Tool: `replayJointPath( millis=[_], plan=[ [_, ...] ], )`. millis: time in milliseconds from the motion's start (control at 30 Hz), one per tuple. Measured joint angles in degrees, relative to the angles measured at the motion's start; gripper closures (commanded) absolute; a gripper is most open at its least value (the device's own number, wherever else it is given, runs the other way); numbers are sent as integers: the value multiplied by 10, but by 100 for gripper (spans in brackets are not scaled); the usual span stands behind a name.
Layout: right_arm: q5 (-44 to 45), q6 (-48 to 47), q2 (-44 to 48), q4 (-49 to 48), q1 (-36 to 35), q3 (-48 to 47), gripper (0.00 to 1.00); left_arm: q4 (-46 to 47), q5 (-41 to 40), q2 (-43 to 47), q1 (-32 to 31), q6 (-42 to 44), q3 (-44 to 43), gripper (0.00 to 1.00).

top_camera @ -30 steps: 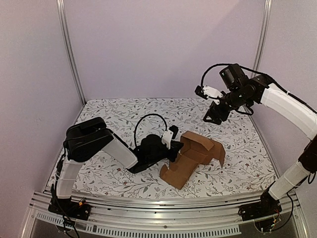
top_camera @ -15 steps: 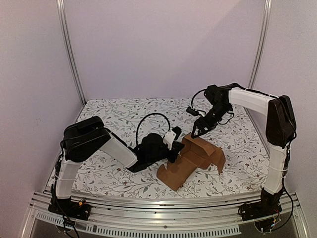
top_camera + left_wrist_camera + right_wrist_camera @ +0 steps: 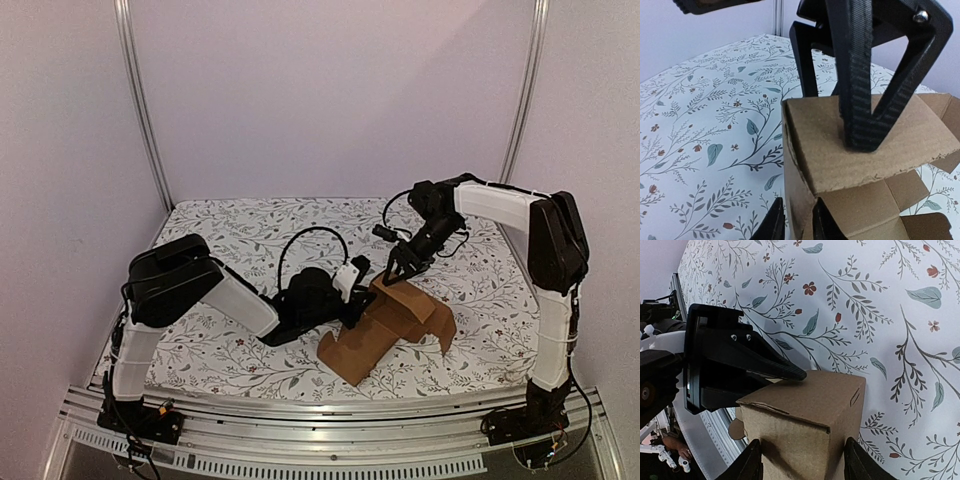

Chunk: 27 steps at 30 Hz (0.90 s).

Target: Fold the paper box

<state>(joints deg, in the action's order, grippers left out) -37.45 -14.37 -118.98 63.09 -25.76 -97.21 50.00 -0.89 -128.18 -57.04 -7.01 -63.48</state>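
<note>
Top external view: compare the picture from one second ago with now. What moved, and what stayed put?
The right gripper swung down from high at the back right and now straddles the far top corner of the box; whether it grips yet is unclear. The left gripper stayed at the box's left wall, and the box kept its place.

soft even light, faint shadows; wrist views perhaps a little blurred up close.
</note>
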Motion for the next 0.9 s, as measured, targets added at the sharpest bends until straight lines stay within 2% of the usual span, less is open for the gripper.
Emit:
replayJointPath(
  millis=[200,533,600,700,900],
  plan=[
    [-3,0,0,1,0,0,47,-7,2,0,0,2,-4,83],
    [-14,2,-9,14,4,0,46,-53,0,-23,-1,13,-64,90],
    [-16,2,-9,14,6,0,46,-56,-3,-24,-1,15,-69,89],
    [-17,2,-9,14,7,0,45,-57,-10,-25,-2,18,-70,82],
    [-22,2,-9,23,9,0,45,-56,-2,-31,-2,19,-76,87]
  ],
)
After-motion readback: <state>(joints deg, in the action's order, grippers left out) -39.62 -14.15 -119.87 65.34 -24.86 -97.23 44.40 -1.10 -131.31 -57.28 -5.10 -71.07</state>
